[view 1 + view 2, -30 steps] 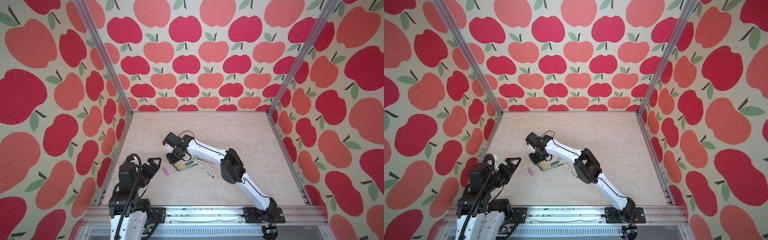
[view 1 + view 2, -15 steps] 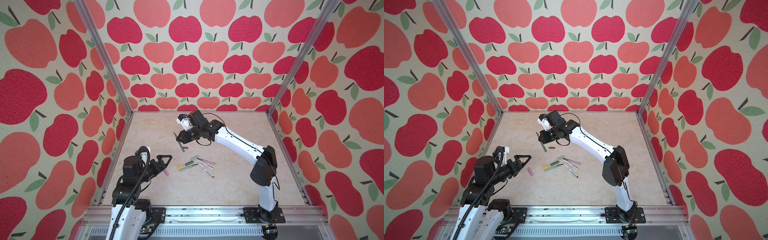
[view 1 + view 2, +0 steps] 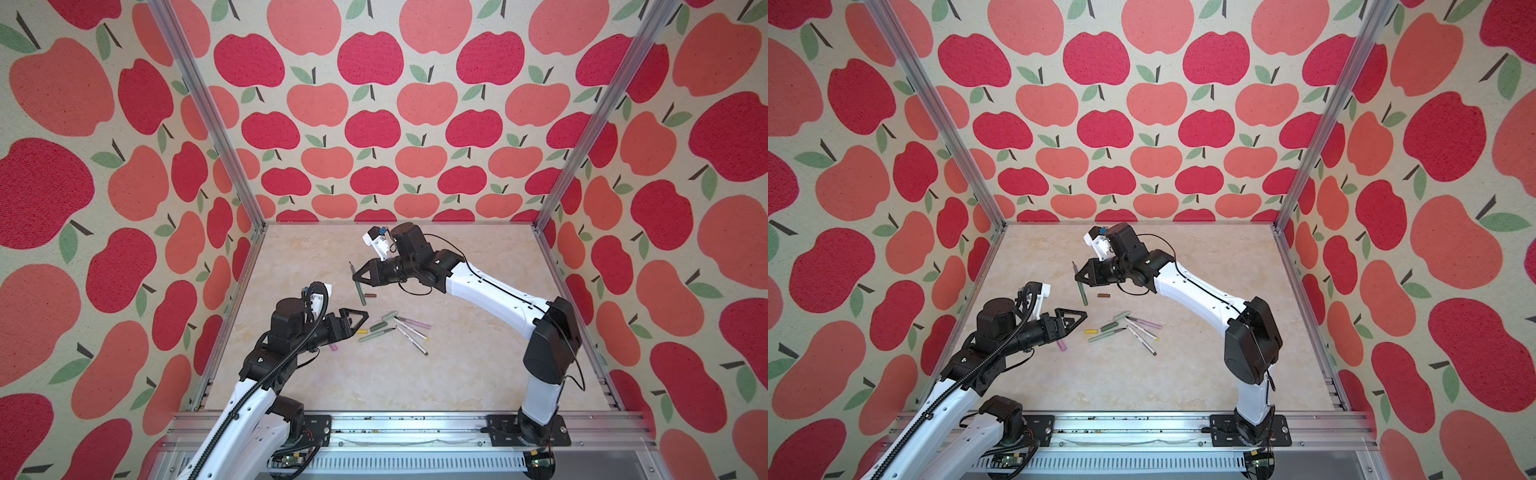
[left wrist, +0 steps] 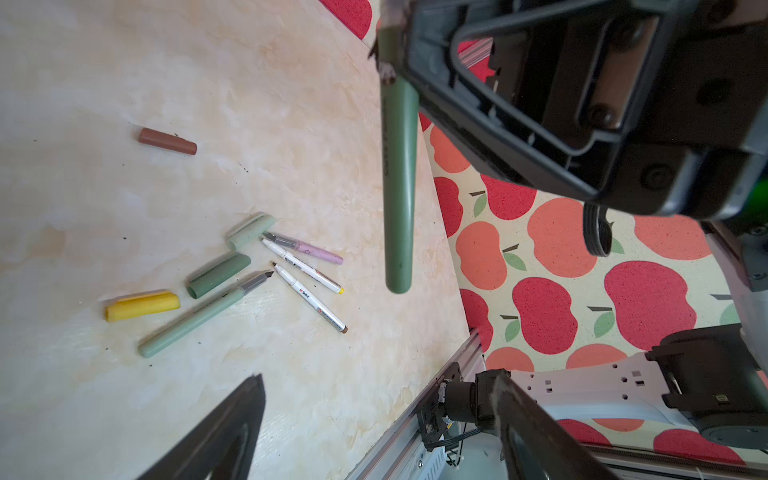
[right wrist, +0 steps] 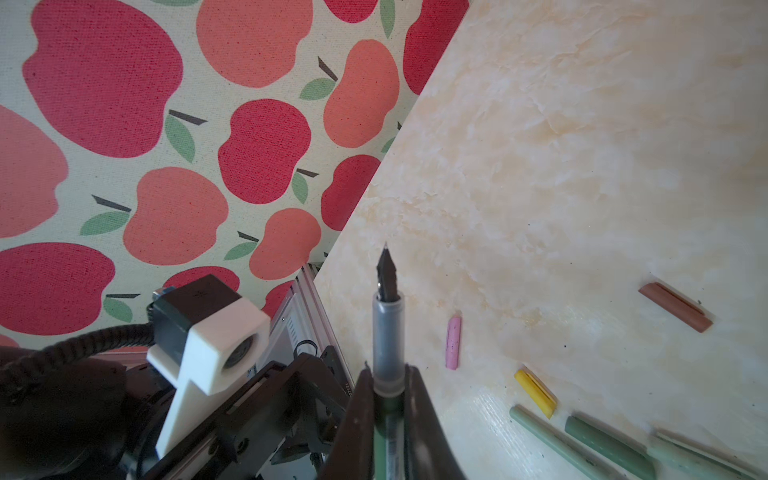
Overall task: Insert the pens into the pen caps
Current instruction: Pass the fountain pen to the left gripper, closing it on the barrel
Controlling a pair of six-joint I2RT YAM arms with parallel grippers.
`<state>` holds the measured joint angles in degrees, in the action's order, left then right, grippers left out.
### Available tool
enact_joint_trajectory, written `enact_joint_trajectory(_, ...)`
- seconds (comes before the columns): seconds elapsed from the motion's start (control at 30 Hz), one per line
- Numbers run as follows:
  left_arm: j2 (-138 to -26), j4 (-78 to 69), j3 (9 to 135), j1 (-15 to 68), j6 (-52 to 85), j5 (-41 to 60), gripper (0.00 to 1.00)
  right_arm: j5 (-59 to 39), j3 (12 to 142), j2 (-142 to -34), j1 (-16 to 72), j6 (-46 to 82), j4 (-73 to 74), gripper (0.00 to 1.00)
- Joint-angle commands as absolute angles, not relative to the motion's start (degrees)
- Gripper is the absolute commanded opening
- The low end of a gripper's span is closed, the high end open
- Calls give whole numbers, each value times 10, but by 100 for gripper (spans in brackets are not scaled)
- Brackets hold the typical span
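Note:
My right gripper (image 3: 358, 279) (image 5: 387, 371) is shut on the dark green pen (image 3: 360, 291) (image 4: 399, 187) and holds it above the table, dark tip (image 5: 386, 270) pointing away from the pile. My left gripper (image 3: 365, 318) (image 4: 379, 374) is open and empty, just below and left of that pen. On the table lie the brown cap (image 3: 370, 295), yellow cap (image 3: 362, 332), dark green cap (image 3: 377, 327), pale green cap (image 3: 390, 316) and pink cap (image 3: 333, 346). Beside them lie a pale green pen (image 3: 374, 336), a pink pen (image 3: 415, 323) and two white pens (image 3: 412, 338).
Apple-patterned walls with aluminium posts (image 3: 208, 116) enclose the marble table (image 3: 478, 257) on three sides. A metal rail (image 3: 415, 428) carrying both arm bases runs along the front edge. The left arm hangs over the pink cap, partly hiding it in both top views.
The right gripper picked the dark green pen out of the pile and raised it toward the back. The left gripper moved right, toward the held pen, and narrowed slightly.

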<state>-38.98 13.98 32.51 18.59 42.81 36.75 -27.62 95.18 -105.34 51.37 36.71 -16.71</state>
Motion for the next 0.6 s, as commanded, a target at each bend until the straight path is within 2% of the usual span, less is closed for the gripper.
enact_joint_trajectory(0.0,-403,47,337,196,451,362,87,-303,932,-1024,518,397,-113,10)
enact_joint_trajectory(0.57,-418,20,346,205,476,322,69,-344,881,-991,527,399,-50,6)
